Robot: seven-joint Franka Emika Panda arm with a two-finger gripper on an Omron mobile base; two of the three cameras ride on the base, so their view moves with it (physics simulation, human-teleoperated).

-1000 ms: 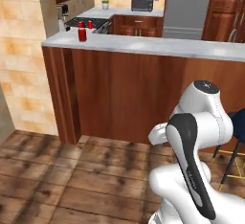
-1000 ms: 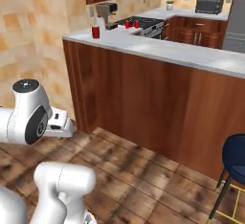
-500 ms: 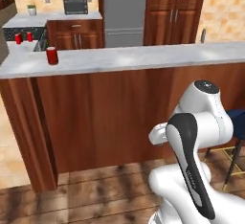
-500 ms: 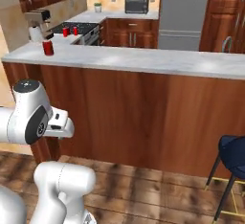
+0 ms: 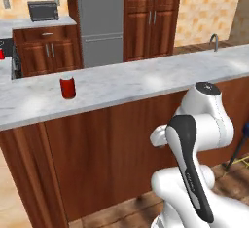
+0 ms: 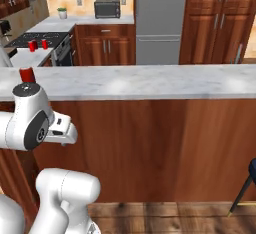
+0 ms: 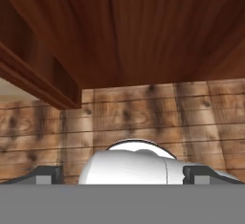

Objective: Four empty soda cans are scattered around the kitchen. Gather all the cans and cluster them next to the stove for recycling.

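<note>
In your left base view, one soda can (image 5: 67, 86) stands upright on the grey marble counter (image 5: 146, 78), left of centre and towards its near edge. A second red can (image 5: 1, 54) is cut off by the left edge of the picture, on the far side of the kitchen; you cannot make out what it stands on. The arm (image 5: 192, 139) is folded at lower right, elbow high, reaching the counter's near edge in the picture; its hand is hidden behind its own body.

In your right base view you can count three cans: one on the near counter, its lower part hidden behind the arm's shoulder (image 6: 26, 74), and two side by side (image 6: 33, 45) at the near edge of the black stove (image 6: 22, 39), far left. The arm's white joint (image 6: 30, 123) sits low at left, against the wooden counter front (image 6: 150, 143).

In your hand view the fingertips (image 7: 45, 174) stand far apart at the bottom corners, wide open with nothing between them, pointing down at the plank floor (image 7: 143, 113) beside the wooden panel (image 7: 143, 27).
</note>
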